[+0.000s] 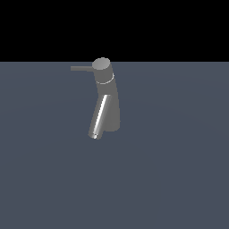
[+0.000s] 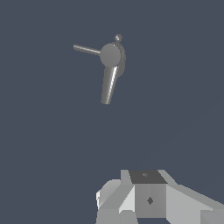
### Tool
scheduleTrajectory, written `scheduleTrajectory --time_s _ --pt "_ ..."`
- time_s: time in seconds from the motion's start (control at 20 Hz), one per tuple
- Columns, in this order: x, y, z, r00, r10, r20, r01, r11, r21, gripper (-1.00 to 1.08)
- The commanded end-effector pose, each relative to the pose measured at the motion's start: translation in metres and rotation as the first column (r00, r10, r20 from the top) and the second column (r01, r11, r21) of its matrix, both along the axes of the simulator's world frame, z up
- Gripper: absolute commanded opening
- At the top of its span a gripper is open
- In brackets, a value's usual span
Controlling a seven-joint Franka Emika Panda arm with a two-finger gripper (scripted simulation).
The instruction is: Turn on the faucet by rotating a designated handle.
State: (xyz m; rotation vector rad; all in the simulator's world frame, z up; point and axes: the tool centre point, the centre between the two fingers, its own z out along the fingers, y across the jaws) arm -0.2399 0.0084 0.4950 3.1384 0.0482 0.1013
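One thin handle [image 1: 82, 68] juts sideways from the faucet [image 1: 106, 96] cap toward the exterior view's left, its long axis level. From my wrist view it sits well apart from the gripper [image 2: 148, 199], whose fingers I cannot see, so I cannot tell whether they stand apart or together.

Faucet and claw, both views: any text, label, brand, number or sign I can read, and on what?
None: no readable text in either view.
The faucet and its handle are plain grey metal, unmarked.
The claw body carries only a small dark diamond mark, not a letter or number.
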Motion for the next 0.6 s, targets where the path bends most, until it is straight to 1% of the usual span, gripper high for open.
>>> scheduleTrajectory --time_s 0.0,0.3,0.45,0.55 --pt "0.001 0.005 0.004 1.0 -0.025 0.019 0.025 1.0 0.008 -1.0" --pt "0.008 0.027 0.017 0.989 -0.122 0.085 0.119 0.992 0.041 -1.0" --pt "0.013 0.042 0.025 0.974 -0.19 0.126 0.182 0.981 0.069 -1.0" --pt "0.018 0.053 0.03 0.958 -0.241 0.153 0.229 0.969 0.091 -1.0"
